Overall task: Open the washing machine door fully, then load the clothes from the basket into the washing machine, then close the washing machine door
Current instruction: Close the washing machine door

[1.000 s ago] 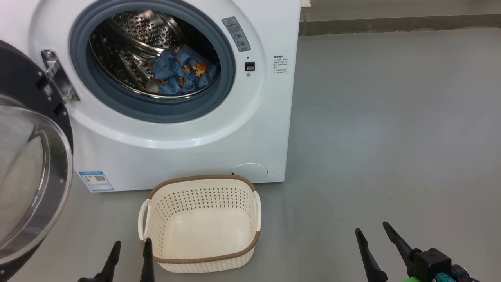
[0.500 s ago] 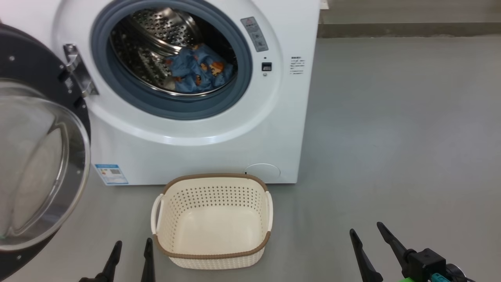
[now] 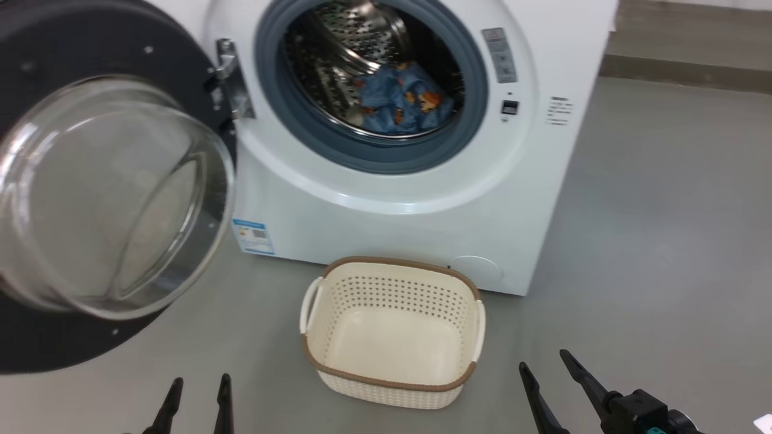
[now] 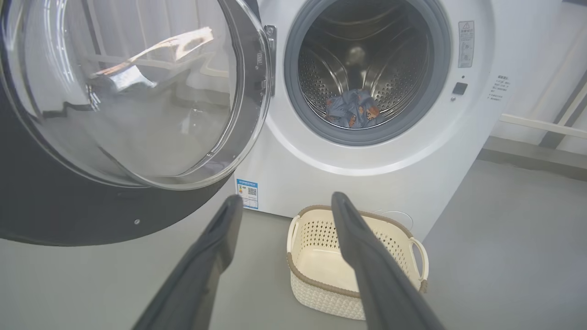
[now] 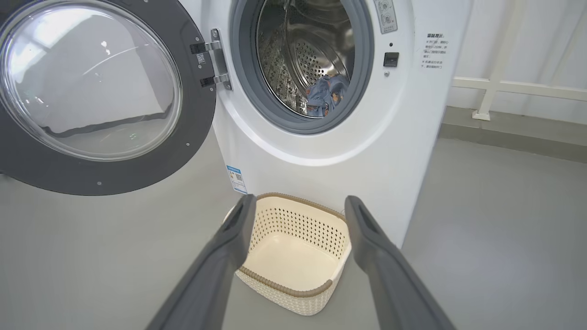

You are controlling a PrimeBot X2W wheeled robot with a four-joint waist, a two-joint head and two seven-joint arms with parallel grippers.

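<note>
The white washing machine [image 3: 398, 223] stands ahead with its door [image 3: 102, 199] swung wide open to the left, glass bowl facing me. Blue clothes [image 3: 401, 99] with orange prints lie inside the steel drum, also seen as clothes [image 4: 353, 107] and clothes [image 5: 326, 94] in the wrist views. The cream basket [image 3: 392, 377] sits on the floor before the machine, holding nothing. My left gripper [image 3: 196, 386] is open at the lower left, short of the door [image 4: 114, 114]. My right gripper [image 3: 546, 367] is open at the lower right, right of the basket [image 5: 293, 288]. Both hold nothing.
Grey floor [image 3: 663, 241] spreads to the right of the machine. A low ledge [image 3: 687, 72] runs along the back wall. A white railing [image 5: 518, 87] stands at the right in the right wrist view. The open door juts out over the floor on the left.
The head camera has turned left, so machine, door and basket sit further right in the picture. Both grippers stay open and keep their places at the bottom edge.
</note>
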